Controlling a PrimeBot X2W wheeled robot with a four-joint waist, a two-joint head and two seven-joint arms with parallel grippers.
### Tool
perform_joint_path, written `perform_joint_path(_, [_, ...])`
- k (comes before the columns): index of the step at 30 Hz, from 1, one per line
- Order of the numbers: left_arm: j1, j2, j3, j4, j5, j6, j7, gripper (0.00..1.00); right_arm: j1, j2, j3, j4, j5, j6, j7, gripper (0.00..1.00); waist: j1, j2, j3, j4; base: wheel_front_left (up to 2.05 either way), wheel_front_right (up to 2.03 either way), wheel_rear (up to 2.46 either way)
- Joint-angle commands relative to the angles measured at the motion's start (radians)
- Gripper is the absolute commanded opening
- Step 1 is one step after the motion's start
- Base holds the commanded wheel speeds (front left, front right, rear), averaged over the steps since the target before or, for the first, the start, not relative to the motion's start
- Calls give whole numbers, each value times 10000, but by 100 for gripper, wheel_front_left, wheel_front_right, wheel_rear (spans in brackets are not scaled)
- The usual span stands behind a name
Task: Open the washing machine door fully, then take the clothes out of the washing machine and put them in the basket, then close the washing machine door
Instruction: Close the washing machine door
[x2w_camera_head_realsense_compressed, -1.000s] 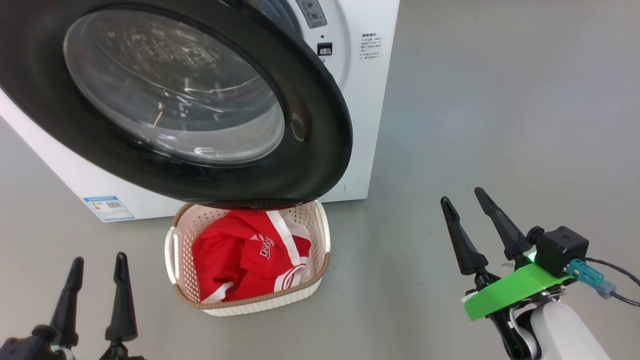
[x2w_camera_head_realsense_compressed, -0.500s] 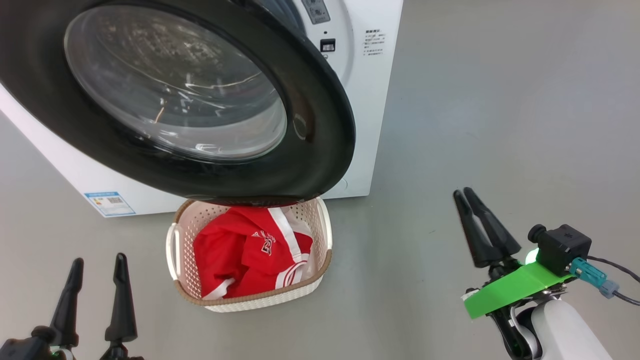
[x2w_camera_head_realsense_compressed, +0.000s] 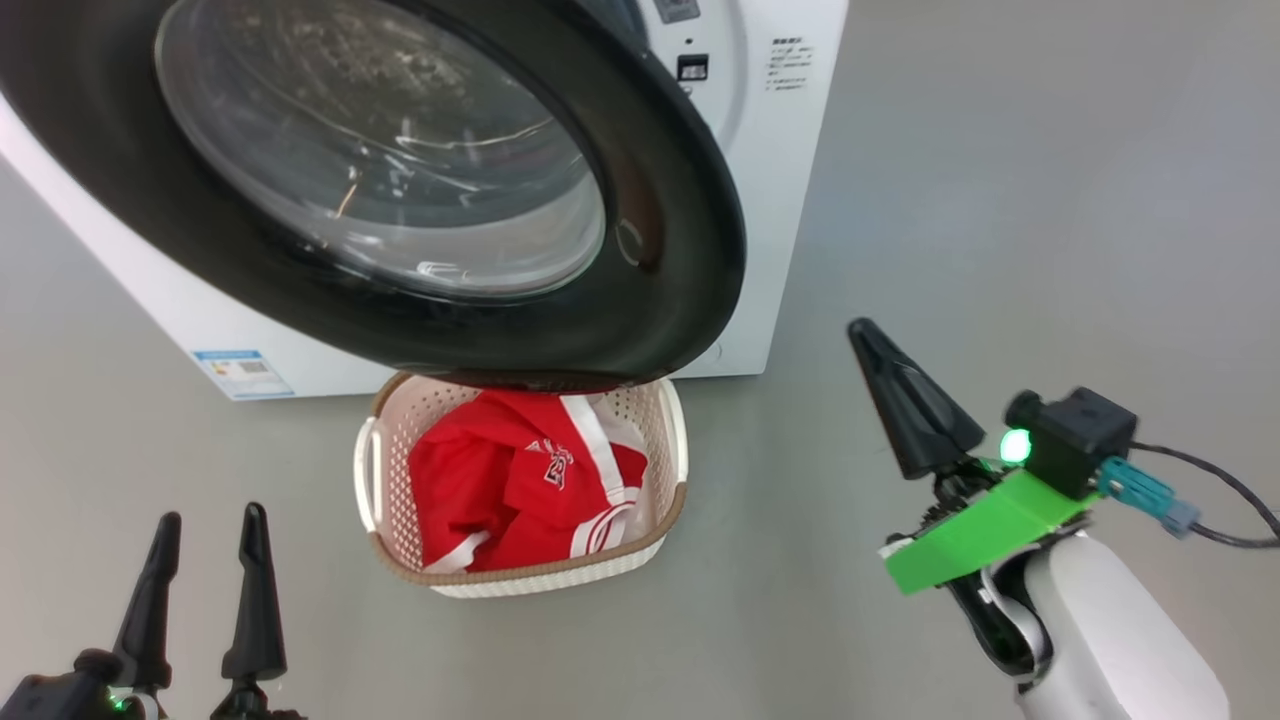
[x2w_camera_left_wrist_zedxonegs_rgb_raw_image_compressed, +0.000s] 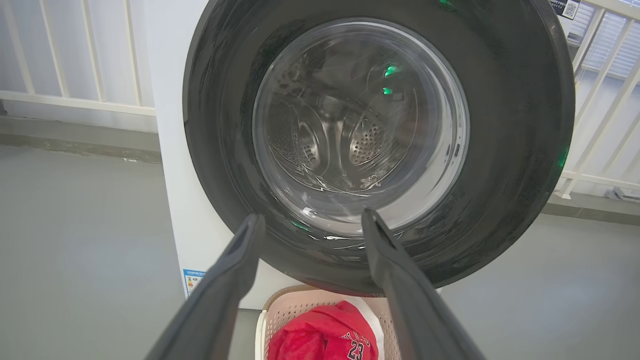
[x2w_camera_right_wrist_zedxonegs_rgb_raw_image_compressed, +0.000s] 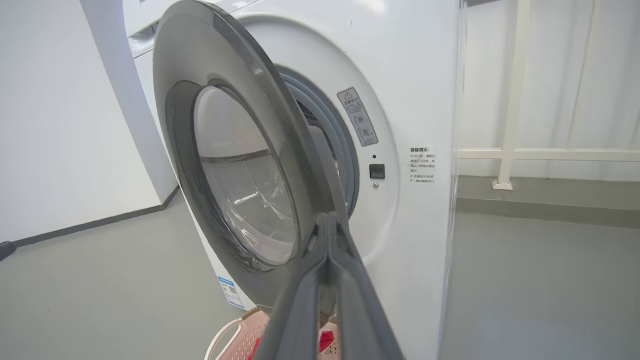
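The white washing machine (x2w_camera_head_realsense_compressed: 760, 200) stands ahead with its round black-framed door (x2w_camera_head_realsense_compressed: 640, 300) swung partly out over the basket (x2w_camera_head_realsense_compressed: 665, 430). Red clothes with white trim (x2w_camera_head_realsense_compressed: 510, 485) lie in that cream basket on the floor. My right gripper (x2w_camera_head_realsense_compressed: 862, 332) is shut on nothing, raised to the right of the door's free edge and apart from it. In the right wrist view its closed fingers (x2w_camera_right_wrist_zedxonegs_rgb_raw_image_compressed: 327, 235) point at the door's edge (x2w_camera_right_wrist_zedxonegs_rgb_raw_image_compressed: 280, 125). My left gripper (x2w_camera_head_realsense_compressed: 208, 525) hangs open at the lower left; its fingers (x2w_camera_left_wrist_zedxonegs_rgb_raw_image_compressed: 240, 250) frame the door glass (x2w_camera_left_wrist_zedxonegs_rgb_raw_image_compressed: 360, 125) and the clothes (x2w_camera_left_wrist_zedxonegs_rgb_raw_image_compressed: 325, 337) below.
Grey floor (x2w_camera_head_realsense_compressed: 1000, 200) spreads to the right of the machine. White railings (x2w_camera_right_wrist_zedxonegs_rgb_raw_image_compressed: 510, 100) stand behind it. A blue label (x2w_camera_head_realsense_compressed: 245, 368) sits low on the machine's front. A cable (x2w_camera_head_realsense_compressed: 1220, 500) trails from my right wrist.
My right gripper has shut from wide open and risen toward the door's free edge. The head camera has shifted, so the whole scene sits further right. The left gripper stays open.
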Motion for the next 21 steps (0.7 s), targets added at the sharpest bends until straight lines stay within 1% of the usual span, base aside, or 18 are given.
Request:
perform_joint_path(1, [-438,103,332,-245,96,-79,-91,100,-276,-36,321,-167,9,16,-46,0,0,0,147,149,0,0,0])
perform_joint_path(12, [-880,80,167,-211,217,-157,-91,100,-1777,-422,1511,603,4,16,-46,0,0,0,959,804,0,0,0])
perform_joint_path(21, [-1222,73,103,-157,96,-188,-91,100,-2655,-631,1908,1346,28,16,-46,0,0,0,1529,1293,0,0,0])
